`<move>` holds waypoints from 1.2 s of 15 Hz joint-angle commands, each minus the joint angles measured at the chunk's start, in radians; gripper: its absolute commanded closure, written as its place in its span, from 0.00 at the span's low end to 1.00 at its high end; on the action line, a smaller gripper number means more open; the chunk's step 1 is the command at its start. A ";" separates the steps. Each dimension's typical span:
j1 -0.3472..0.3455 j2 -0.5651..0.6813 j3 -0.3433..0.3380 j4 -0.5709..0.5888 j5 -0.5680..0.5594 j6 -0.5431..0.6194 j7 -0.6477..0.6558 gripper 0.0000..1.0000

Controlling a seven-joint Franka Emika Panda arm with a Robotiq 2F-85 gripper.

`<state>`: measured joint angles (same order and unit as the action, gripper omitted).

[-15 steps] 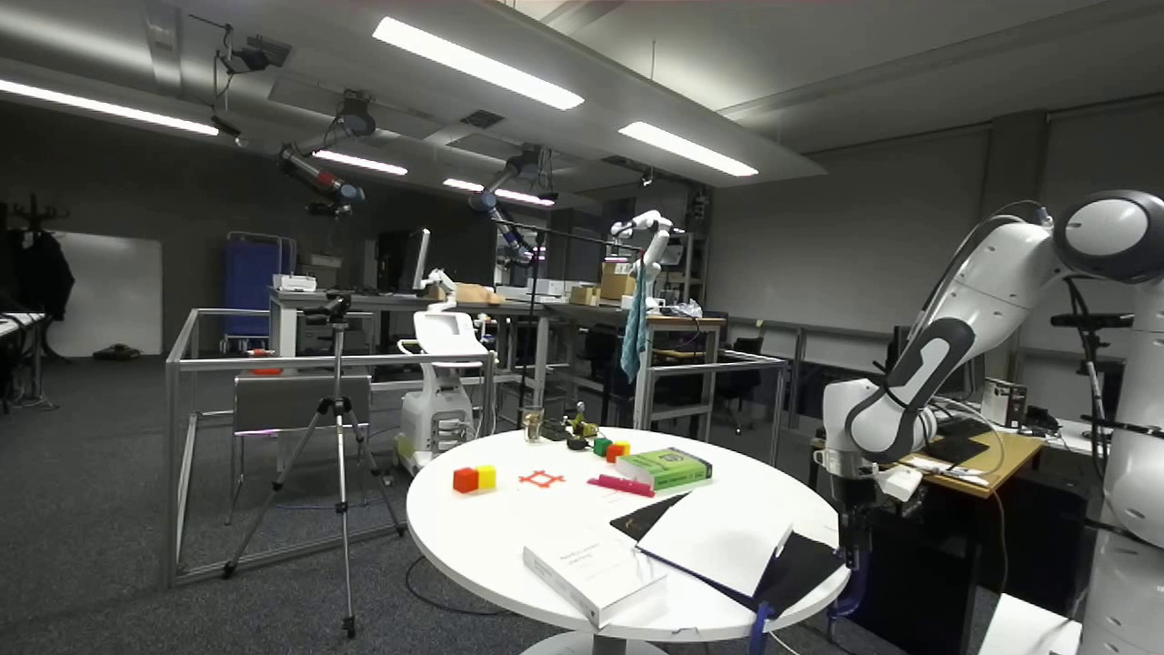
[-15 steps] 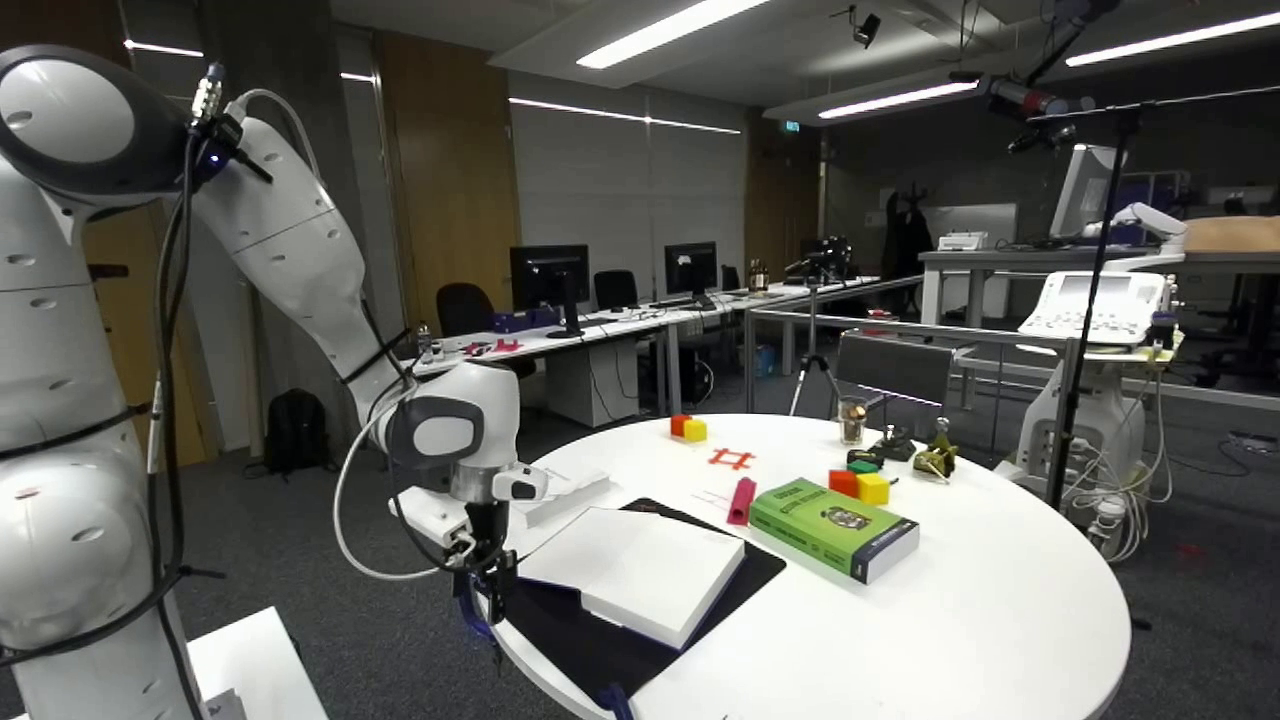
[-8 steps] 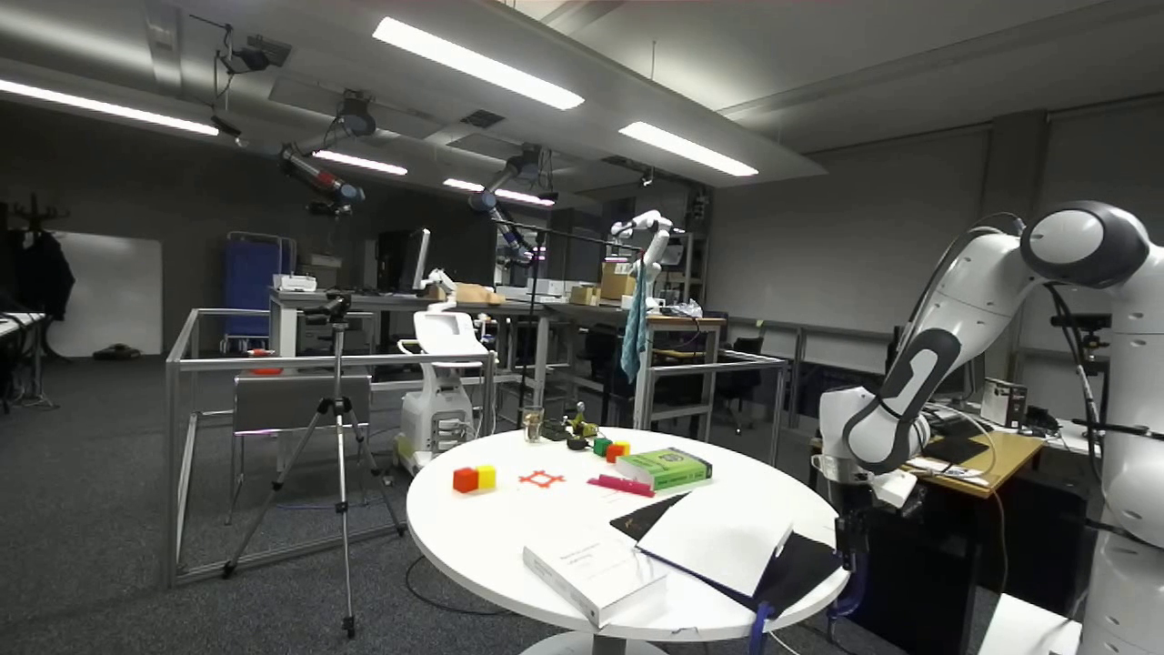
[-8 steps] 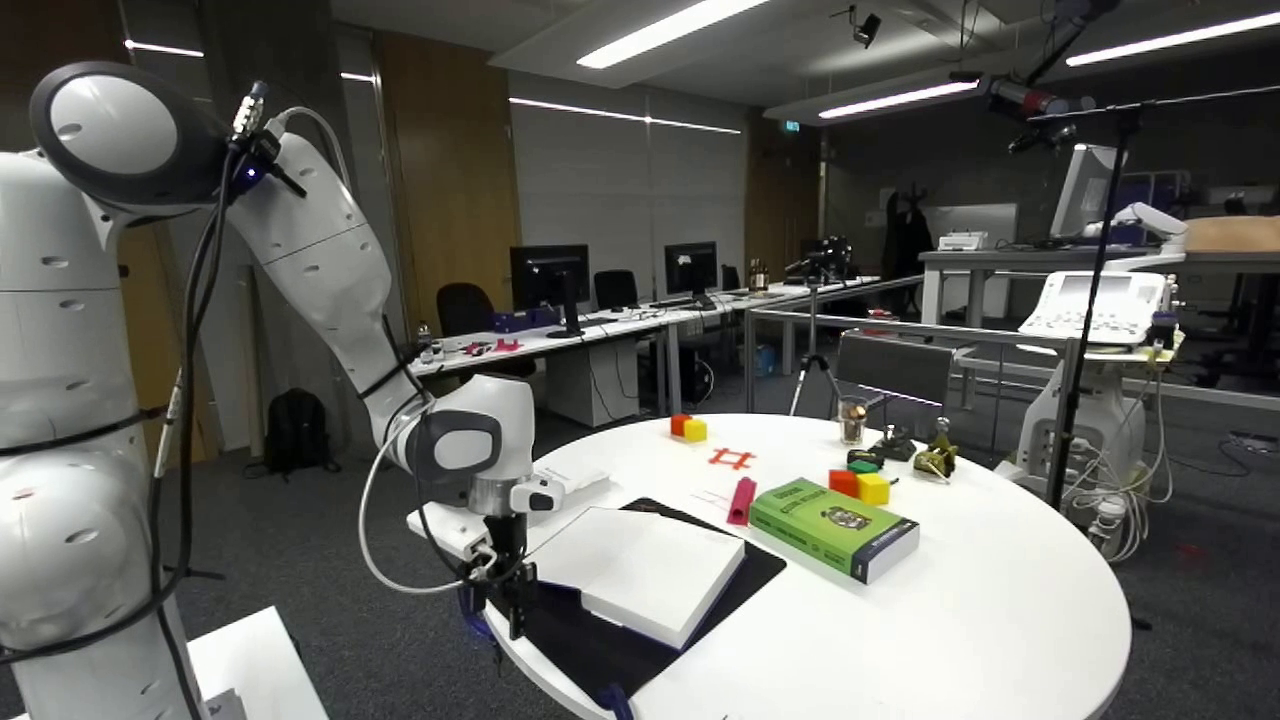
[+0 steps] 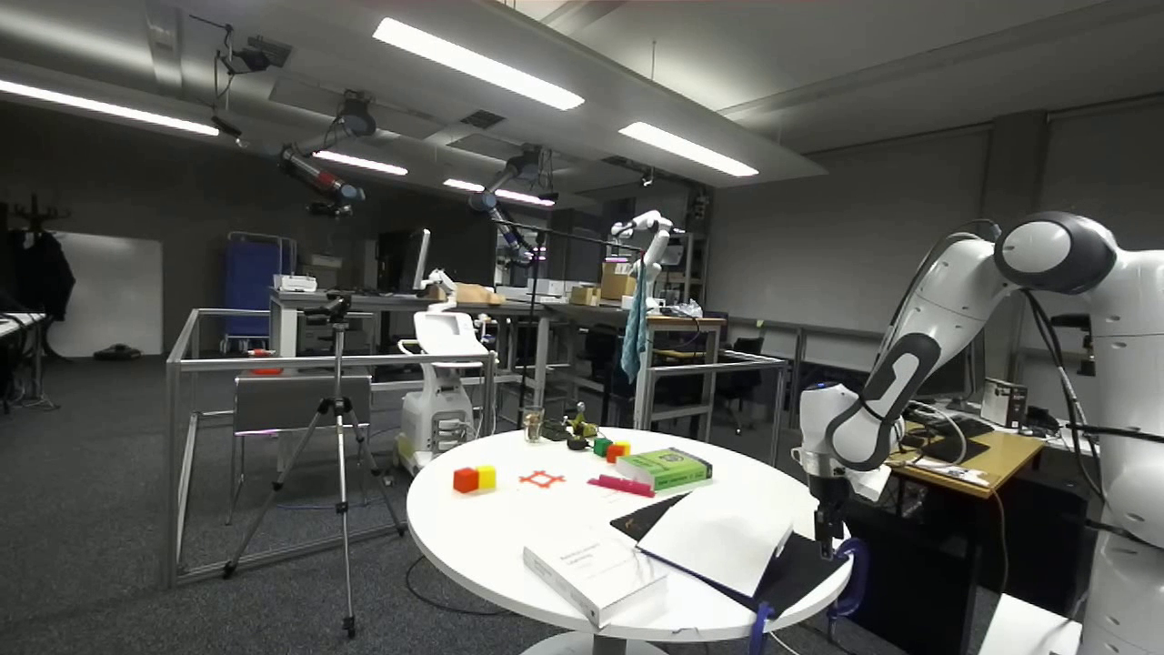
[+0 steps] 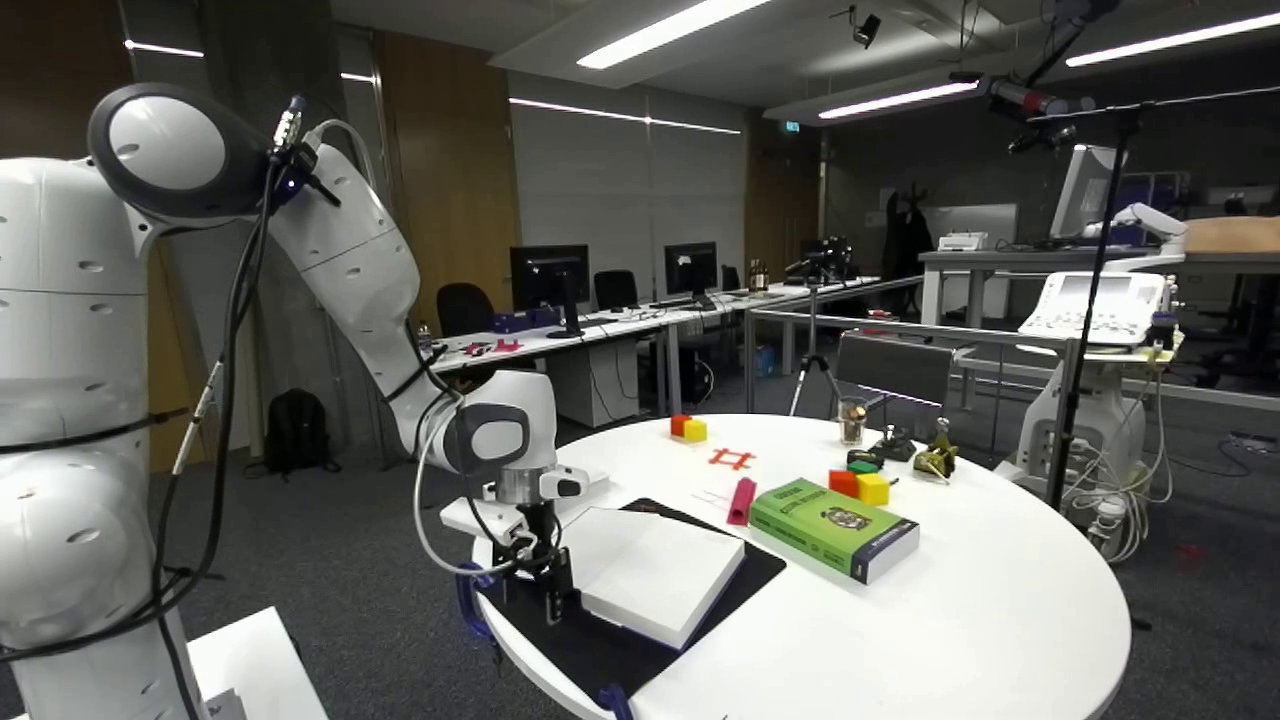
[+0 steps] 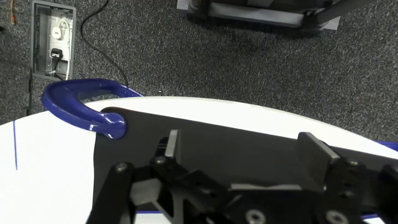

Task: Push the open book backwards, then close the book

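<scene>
The book lies open, whitish pages up, on the table in both exterior views (image 5: 723,537) (image 6: 660,570). A thin dark blue cover edge shows under the pages. In the wrist view only a strip of the blue cover edge (image 7: 148,212) and a bit of white page show at the bottom, mostly hidden by the gripper. My gripper (image 5: 826,537) (image 6: 530,598) points down low over the black mat, between the table's edge and the book's near side. In the wrist view the gripper (image 7: 242,140) has its fingers wide apart with nothing between them.
The black mat (image 5: 805,569) (image 7: 217,146) lies under the book. Blue clamps (image 6: 470,605) (image 7: 84,109) grip the table edge. A white thick book (image 5: 596,573), a green book (image 6: 833,525), a pink-red holder (image 6: 741,500) and coloured cubes (image 5: 474,478) stand on the round table.
My gripper has moved from the table's edge inward over the mat, closer to the book. The book has not moved.
</scene>
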<state>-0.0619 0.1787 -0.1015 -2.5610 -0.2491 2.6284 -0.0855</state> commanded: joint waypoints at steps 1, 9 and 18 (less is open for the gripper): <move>0.010 0.054 -0.001 0.042 -0.025 0.013 0.010 0.00; 0.034 0.127 -0.007 0.090 -0.018 0.056 0.040 0.00; 0.046 0.195 0.014 0.178 0.004 0.077 0.027 0.00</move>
<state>-0.0238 0.3495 -0.0912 -2.4170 -0.2506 2.6814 -0.0703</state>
